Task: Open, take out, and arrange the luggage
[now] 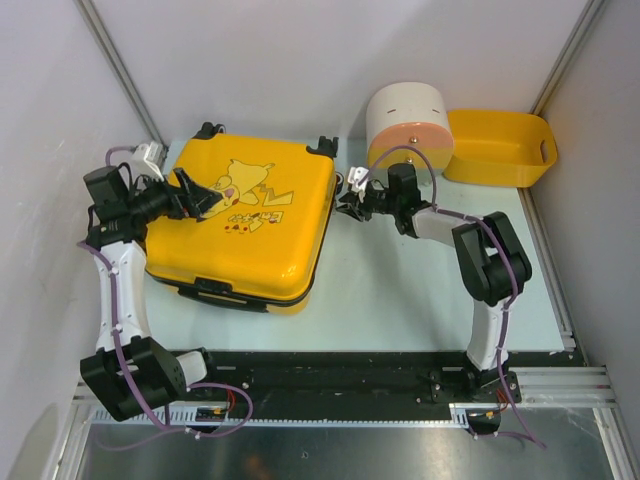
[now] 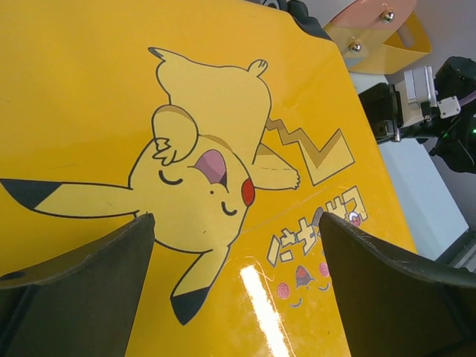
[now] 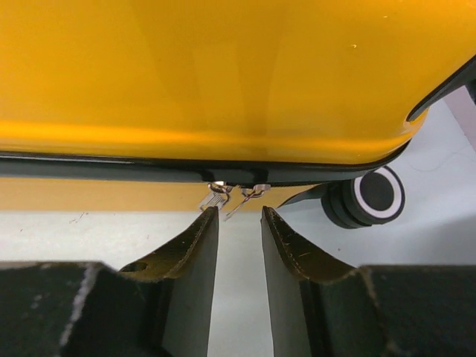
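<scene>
Luggage (image 1: 270, 235) beneath wide-spread left hand (image 1: 205, 203)

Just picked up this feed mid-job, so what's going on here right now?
The luggage lies flat and closed on the table. The left gripper hovers over its printed lid, jaws wide open, holding nothing. The right gripper is at the case's side seam, jaws close together with a small gap between them, lined up just short of the two metal zipper pulls. Nothing has been opened or taken out yet.
</scene>
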Motion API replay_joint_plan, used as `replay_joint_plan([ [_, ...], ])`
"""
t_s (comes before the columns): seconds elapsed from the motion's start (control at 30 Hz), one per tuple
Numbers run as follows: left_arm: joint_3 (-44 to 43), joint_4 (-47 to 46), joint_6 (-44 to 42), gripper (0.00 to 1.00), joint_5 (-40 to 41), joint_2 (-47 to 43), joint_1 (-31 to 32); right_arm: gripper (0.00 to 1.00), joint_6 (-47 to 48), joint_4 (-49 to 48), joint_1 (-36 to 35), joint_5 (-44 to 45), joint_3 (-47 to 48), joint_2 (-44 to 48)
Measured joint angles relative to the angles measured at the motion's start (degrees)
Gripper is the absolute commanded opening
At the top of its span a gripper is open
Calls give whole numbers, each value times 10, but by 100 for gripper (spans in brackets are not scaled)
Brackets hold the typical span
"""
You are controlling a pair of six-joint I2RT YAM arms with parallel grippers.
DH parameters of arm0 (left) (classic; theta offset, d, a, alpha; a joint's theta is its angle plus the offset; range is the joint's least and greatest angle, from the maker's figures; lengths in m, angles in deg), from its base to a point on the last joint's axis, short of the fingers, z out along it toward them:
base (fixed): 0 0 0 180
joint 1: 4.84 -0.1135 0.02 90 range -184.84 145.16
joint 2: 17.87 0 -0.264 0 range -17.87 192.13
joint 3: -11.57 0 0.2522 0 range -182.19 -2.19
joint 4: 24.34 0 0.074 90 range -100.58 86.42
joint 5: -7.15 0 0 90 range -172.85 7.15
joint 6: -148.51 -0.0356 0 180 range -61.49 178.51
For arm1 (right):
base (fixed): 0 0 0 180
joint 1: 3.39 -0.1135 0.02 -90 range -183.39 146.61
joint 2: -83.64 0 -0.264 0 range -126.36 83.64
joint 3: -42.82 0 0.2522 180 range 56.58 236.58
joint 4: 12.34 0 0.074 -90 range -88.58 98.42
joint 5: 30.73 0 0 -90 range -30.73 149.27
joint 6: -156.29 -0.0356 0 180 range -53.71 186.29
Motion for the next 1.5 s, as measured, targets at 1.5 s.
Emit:
replay_joint_plan([
  [1.5, 154, 126, 193, 100, -17, -200, -421, 0, -20, -30, -27, 39, 33, -48],
])
